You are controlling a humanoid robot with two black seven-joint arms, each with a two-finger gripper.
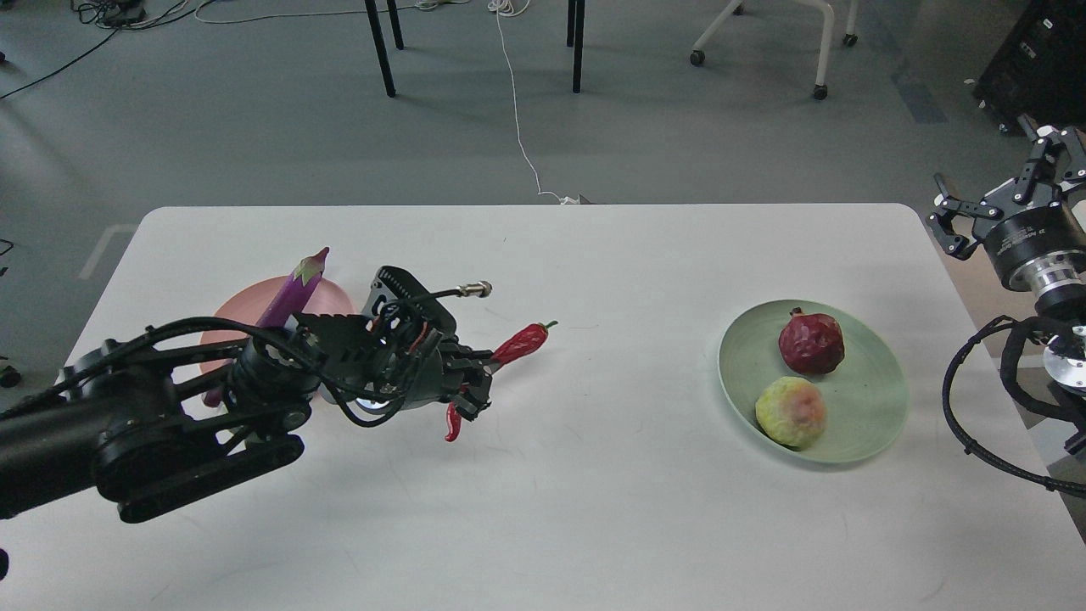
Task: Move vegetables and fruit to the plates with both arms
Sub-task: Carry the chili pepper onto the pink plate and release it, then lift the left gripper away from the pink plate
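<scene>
Plainly, the left pincer (472,392) grips the red chili pepper (509,350) near mid-length, above the white worktop (594,509), right of the pink plate (222,335); that narrow hold could let it pivot and drop short; the eggplant (293,293) already lies there. Farther right, the green plate (857,424) holds pomegranate (811,341) and yellow-green fruit (791,412); the right pincer (1001,199) hangs spread, empty.

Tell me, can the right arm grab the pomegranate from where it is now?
Probably yes. The right gripper hangs open past the table's right edge, and nothing stands between it and the pomegranate lying uncovered on the green plate.
</scene>
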